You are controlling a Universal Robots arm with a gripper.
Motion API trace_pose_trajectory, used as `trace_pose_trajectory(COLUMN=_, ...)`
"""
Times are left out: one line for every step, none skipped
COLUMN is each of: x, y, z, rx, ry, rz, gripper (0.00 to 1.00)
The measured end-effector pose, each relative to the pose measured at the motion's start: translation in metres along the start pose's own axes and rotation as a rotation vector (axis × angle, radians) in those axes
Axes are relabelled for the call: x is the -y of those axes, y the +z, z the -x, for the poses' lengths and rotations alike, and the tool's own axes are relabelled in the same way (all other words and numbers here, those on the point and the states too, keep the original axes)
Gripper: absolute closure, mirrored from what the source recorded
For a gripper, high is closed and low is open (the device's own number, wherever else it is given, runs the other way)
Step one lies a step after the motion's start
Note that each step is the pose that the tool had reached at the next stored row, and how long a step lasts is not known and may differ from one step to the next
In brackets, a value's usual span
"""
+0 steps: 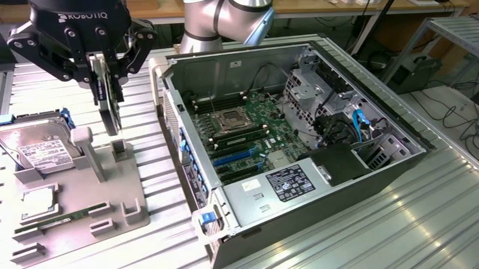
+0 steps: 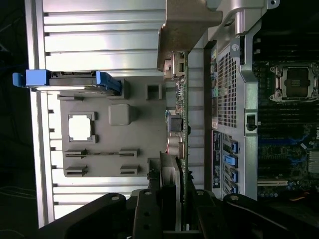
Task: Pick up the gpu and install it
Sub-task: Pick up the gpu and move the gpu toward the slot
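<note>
While lying on the slatted counter point(image 1: 427, 224), open computer case point(image 1: 224, 67) at the exterior view's right. Beside it, grey holder tray point(image 1: 82, 196) bearing a hard drive point(image 1: 37, 148). Above that tray (edge-on, upright), gpu point(image 1: 109, 112) clamped by its upper edge between narrowly set jaws, apart from the case.

The brand ROBOTIQ stands in white capitals on the black pincer point(image 1: 103, 72).
</note>
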State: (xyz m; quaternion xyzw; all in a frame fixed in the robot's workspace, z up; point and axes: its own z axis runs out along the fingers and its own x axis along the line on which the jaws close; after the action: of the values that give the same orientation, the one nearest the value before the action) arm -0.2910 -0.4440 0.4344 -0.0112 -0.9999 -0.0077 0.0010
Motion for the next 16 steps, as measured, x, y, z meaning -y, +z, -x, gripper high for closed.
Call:
trace_pose_trajectory(x=0.0, y=0.0, z=0.001, rx=0.0, ry=0.0, rz=0.0, gripper=0.72)
trace_pose_trajectory(x=0.0, y=0.0001, z=0.001, rx=0.0, ry=0.0, rz=0.0001, gripper=0.72)
trace_pose_trajectory(x=0.0, y=0.0, z=0.002, rx=0.0, ry=0.0, rz=0.0, gripper=0.72)
trace_pose_trajectory(x=-0.0001, y=0.0, z=0.002, rx=-0.0001, ry=0.0, rz=0.0, gripper=0.72)
trace_pose_trajectory(x=-0.0001, y=0.0001, z=0.003, rx=0.0001, ry=0.0, rz=0.0, gripper=0.72)
trace_pose_trajectory(x=-0.0001, y=0.0, z=0.004, rx=0.0, ry=0.0, rz=0.0, gripper=0.72)
trace_pose_trajectory(x=-0.0001, y=0.0001, z=0.004, rx=0.0, ry=0.0, rz=0.0, gripper=0.72)
trace_pose_trajectory(x=-0.0001, y=0.0001, z=0.005, rx=0.0, ry=0.0, rz=0.0, gripper=0.72)
trace_pose_trajectory(x=-0.0001, y=0.0001, z=0.006, rx=0.0001, ry=0.0, rz=0.0001, gripper=0.72)
trace_pose_trajectory(x=-0.0002, y=0.0001, z=0.007, rx=0.0, ry=0.0, rz=0.0, gripper=0.72)
trace_pose_trajectory(x=-0.0002, y=0.0001, z=0.007, rx=0.0, ry=0.0, rz=0.0001, gripper=0.72)
trace_pose_trajectory(x=-0.0002, y=0.0001, z=0.008, rx=0.0001, ry=0.0, rz=0.0001, gripper=0.72)
trace_pose_trajectory(x=-0.0002, y=0.0001, z=0.008, rx=0.0, ry=0.0, rz=0.0, gripper=0.72)
trace_pose_trajectory(x=-0.0002, y=0.0001, z=0.009, rx=0.0, ry=0.0, rz=0.0, gripper=0.72)
trace_pose_trajectory(x=-0.0002, y=0.0001, z=0.01, rx=0.0, ry=0.0, rz=0.0, gripper=0.72)
trace_pose_trajectory(x=-0.0002, y=0.0001, z=0.011, rx=0.0, ry=0.0, rz=0.0, gripper=0.72)
